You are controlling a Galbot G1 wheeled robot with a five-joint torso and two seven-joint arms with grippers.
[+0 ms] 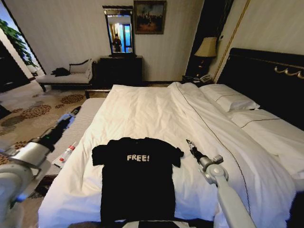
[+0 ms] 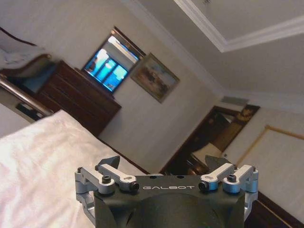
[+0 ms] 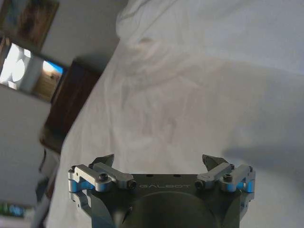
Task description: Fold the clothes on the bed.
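Observation:
The clothes are one black T-shirt [image 1: 135, 178] with white "FREE!" on the chest, spread flat and face up near the foot of the bed [image 1: 152, 111], sleeves out to both sides. My right gripper [image 1: 189, 142] hovers over the white duvet just right of the shirt's right sleeve, not touching it. In the right wrist view the right gripper [image 3: 157, 159] is open over bare duvet [image 3: 190, 85]. My left gripper [image 1: 74, 112] is off the bed's left side, well away from the shirt. Seen from the left wrist, the left gripper [image 2: 164, 162] is open and points toward the far wall.
A grey striped bench [image 1: 78, 128] runs along the bed's left side, with a white and red tube [image 1: 66, 154] on it. Pillows [image 1: 229, 97] and the dark headboard [image 1: 266, 76] are on the right. A dresser [image 1: 121, 70], a chaise [image 1: 66, 76] and a lamp [image 1: 207, 47] stand by the far wall.

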